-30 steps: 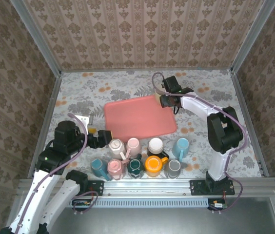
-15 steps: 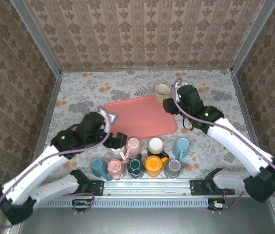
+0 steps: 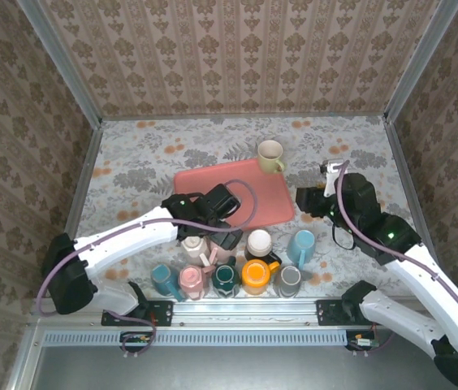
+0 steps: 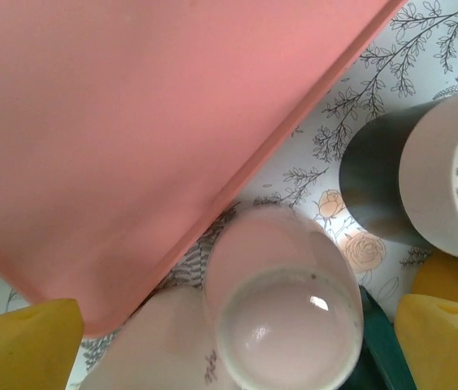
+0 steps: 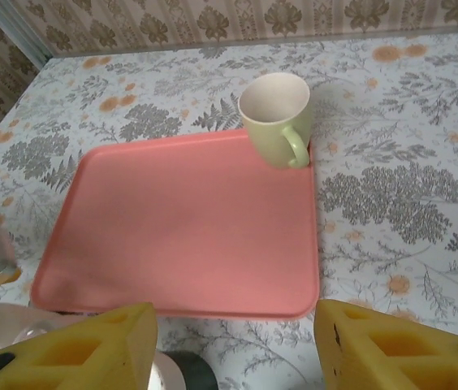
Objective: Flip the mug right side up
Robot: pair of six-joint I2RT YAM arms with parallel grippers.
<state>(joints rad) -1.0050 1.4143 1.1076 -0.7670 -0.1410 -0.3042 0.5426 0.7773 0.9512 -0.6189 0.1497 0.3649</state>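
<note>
The left gripper (image 4: 233, 345) is being held over the front cluster of mugs (image 3: 255, 275), its yellow fingers (image 4: 19, 345) wide apart on either side of the pale pink mug (image 4: 287, 329), nothing gripped. That mug is being shown base up, just beside the near edge of the red tray (image 4: 131, 122), so it is being taken as the one to turn; the wide spread is probably being used to clear its body. The right gripper (image 5: 241, 348) is being held off by the tray's right side, pads (image 5: 91, 345) parted and empty, likely to leave room. The pink mug's handle is being hidden, a whitish neighbour (image 4: 152, 345) is being cut off below, and the upright green mug (image 5: 275, 110) is standing on the tray
</note>
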